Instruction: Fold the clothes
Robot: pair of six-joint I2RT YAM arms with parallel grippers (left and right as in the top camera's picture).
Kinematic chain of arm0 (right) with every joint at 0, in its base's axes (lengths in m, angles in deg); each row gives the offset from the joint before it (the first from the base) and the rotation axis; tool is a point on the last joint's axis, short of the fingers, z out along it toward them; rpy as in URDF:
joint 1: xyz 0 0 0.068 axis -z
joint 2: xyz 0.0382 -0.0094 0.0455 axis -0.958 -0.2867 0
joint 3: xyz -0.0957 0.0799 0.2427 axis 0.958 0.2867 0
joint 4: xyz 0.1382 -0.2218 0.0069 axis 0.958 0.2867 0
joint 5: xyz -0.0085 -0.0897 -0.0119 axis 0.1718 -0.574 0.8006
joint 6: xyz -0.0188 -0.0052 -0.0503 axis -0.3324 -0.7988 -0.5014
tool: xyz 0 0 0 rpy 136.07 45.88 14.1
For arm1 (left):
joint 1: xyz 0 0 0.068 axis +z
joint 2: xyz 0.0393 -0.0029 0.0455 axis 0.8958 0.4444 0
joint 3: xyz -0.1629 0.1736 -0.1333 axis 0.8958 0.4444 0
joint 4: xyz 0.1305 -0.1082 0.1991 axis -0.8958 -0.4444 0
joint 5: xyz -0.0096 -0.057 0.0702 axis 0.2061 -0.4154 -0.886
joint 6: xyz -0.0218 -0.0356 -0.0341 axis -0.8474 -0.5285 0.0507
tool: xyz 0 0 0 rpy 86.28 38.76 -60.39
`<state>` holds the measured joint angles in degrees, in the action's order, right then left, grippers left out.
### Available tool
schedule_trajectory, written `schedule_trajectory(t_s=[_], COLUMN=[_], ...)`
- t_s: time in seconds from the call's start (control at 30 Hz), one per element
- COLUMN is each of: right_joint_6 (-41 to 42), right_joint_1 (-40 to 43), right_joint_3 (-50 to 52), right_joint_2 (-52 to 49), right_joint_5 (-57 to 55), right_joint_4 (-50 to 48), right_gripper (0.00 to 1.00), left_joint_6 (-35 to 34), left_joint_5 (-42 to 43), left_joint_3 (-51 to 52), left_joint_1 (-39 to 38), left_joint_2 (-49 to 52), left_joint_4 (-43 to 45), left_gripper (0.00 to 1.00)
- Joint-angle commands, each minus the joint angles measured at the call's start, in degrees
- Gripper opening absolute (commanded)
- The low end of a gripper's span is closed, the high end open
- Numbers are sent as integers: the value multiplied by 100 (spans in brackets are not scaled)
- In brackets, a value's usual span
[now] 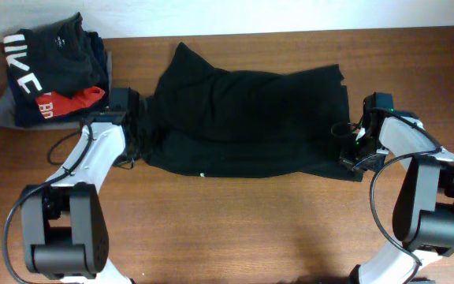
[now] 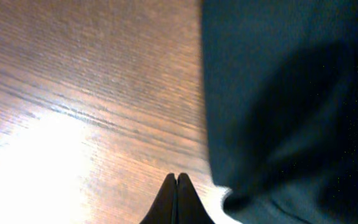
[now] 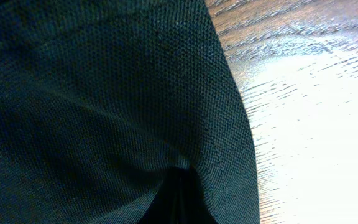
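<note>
Black knit of the clothes [image 3: 104, 93] is filling the right wrist view, puckering toward the tips of the right gripper [image 3: 180, 186]. The jaws are looking closed on the hem there, though the fabric is hiding most of them. That is the edge lying farthest from the stack of folded garments [image 1: 50, 71], and pinching it is probably meant to anchor or lift that side for a fold. The garment is lying spread flat on the table [image 2: 73, 93], starting just beside the stack and stretching well away from it, with one part bunching upward at the end nearer the stack. At that nearer edge the left gripper [image 2: 177, 186] is hanging over bare wood, its fingers pressing together and holding nothing, with the cloth border just beside them. It is likely meant to take the matching edge, so it would need to open first.
</note>
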<state>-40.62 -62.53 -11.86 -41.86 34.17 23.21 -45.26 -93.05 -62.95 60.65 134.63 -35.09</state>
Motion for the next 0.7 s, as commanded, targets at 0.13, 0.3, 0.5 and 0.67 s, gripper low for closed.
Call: schedule_trajectory(t_s=[0.13,0.3,0.5,0.67], right_joint_6=[-13,-13,-15,-17], right_joint_1=[20,20,20,20], right_joint_3=[81,81,81,81], right_joint_2=[-229,-229,-229,-229], right_joint_5=[-380,-269,-162,-164], right_joint_4=[-33,-46,-50,-46], right_gripper=[4,4,4,4], left_joint_6=[494,494,494,494], left_joint_5=[1530,1729,1729,1768], left_joint_3=[-330,-153,-125,-125], left_joint_1=[-328,-529,-699,-713], left_joint_2=[-647,-216,514,984], left_joint_4=[-127,-114,-52,87], left_gripper=[0,0,0,0])
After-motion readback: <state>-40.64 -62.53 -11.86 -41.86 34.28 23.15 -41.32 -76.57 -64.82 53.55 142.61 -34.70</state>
